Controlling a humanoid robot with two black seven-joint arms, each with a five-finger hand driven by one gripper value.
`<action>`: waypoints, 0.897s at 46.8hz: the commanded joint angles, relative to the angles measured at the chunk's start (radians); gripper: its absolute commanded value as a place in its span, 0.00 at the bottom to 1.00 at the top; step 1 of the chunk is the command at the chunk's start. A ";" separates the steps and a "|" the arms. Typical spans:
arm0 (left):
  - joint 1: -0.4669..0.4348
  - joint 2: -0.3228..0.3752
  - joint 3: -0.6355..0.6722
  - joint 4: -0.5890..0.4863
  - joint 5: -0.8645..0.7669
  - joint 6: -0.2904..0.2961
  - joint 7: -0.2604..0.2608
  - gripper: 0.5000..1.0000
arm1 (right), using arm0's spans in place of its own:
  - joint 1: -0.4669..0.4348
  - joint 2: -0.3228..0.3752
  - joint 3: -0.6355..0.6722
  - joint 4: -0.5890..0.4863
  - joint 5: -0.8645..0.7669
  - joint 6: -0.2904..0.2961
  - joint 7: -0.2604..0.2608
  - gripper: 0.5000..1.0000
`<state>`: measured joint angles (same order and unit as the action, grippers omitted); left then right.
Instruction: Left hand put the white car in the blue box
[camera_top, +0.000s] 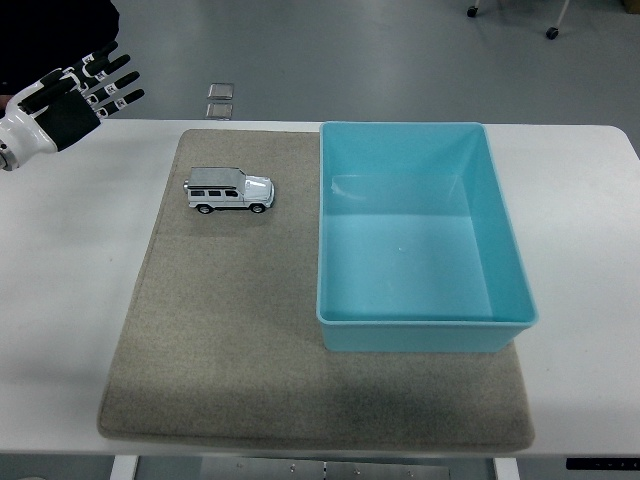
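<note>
Reaching is the step in hand: your left robot hand (70, 95) hovers at the tabletop's (70, 260) far left corner, fingers spread and holding nothing, well apart from the car (229, 190). The car stands upright on the mat (230, 340), side-on to you, near the box's (505, 270) left wall. Come in from above and pinch across its roof and sides (wheels may roll), then lift clear of the box rim.
</note>
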<state>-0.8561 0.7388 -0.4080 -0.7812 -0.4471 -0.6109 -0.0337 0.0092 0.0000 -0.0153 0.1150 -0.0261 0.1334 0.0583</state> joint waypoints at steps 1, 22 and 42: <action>0.000 -0.001 0.000 -0.003 0.001 0.000 -0.002 1.00 | 0.000 0.000 0.000 0.000 0.000 0.000 0.000 0.87; -0.027 0.013 0.009 0.011 0.016 0.000 -0.012 1.00 | 0.000 0.000 0.000 0.000 0.000 0.000 0.000 0.87; -0.121 0.011 -0.020 0.010 0.963 0.000 -0.305 1.00 | 0.000 0.000 0.000 0.000 0.000 0.000 0.000 0.87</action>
<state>-0.9615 0.7520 -0.4281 -0.7637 0.3369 -0.6109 -0.2574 0.0093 0.0000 -0.0153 0.1151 -0.0261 0.1335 0.0583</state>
